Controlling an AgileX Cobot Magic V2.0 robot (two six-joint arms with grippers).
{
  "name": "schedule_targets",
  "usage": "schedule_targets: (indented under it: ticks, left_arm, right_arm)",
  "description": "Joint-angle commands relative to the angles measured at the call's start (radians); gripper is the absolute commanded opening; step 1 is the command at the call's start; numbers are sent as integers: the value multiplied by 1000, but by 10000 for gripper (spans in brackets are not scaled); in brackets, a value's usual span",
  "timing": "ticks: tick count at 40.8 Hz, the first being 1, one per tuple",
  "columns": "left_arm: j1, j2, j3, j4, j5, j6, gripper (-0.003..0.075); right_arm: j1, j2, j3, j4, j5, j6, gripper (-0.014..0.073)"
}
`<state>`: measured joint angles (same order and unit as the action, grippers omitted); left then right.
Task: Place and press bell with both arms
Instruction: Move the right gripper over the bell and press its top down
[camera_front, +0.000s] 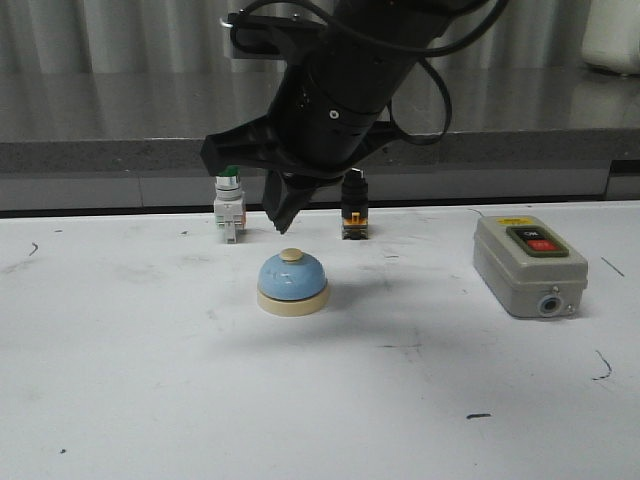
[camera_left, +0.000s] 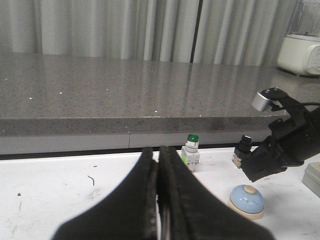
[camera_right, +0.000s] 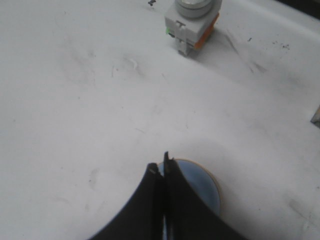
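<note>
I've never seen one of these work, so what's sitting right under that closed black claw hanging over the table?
Under the right gripper stands the bell on the white table, cream button up. In the wrist view the closed fingers cover most of its dome and the button.

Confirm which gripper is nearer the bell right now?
Right. The right gripper hangs shut just above the bell, tips over its cream button. The left gripper is shut and off to the side, well clear of it.

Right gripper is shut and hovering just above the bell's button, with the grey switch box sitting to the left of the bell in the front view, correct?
Not quite. The front view shows the grey switch box to the right of the bell, not the left. The rest holds: the right gripper is shut, hovering just above the button.
</note>
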<state>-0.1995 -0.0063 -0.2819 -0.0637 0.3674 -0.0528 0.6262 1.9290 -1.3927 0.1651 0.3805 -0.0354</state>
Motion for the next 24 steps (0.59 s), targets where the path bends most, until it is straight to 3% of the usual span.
schedule_targets:
  ticks: [1, 24]
  left_arm:
    - [2, 3, -25, -11, -74, -9, -20]
    - [2, 3, -25, -11, -74, -9, -20]
  right_arm:
    - [-4, -51, -37, 2, -38, -1, -67]
    - [-4, -5, -42, 0, -20, -1, -67]
